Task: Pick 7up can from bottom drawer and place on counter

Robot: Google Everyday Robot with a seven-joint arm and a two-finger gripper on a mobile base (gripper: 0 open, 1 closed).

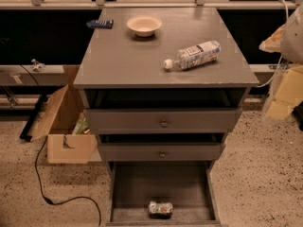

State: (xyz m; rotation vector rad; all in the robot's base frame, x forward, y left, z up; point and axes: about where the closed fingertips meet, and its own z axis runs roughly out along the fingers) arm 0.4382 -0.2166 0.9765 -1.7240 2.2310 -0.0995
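The 7up can (160,209) lies on its side near the front of the open bottom drawer (142,183), a shallow grey tray pulled out at the foot of the cabinet. The counter (123,60) is the flat grey top of the cabinet. My gripper (284,96) shows as a blurred pale shape at the right edge of the view. It is beside the cabinet's right side, apart from it, and well above and to the right of the can. It holds nothing that I can see.
On the counter lie a clear plastic bottle (193,55) on its side, a cream bowl (144,25) and a dark flat object (100,24) at the back left. The two upper drawers (163,122) are slightly open. An open cardboard box (66,126) and a black cable (45,174) are on the floor at the left.
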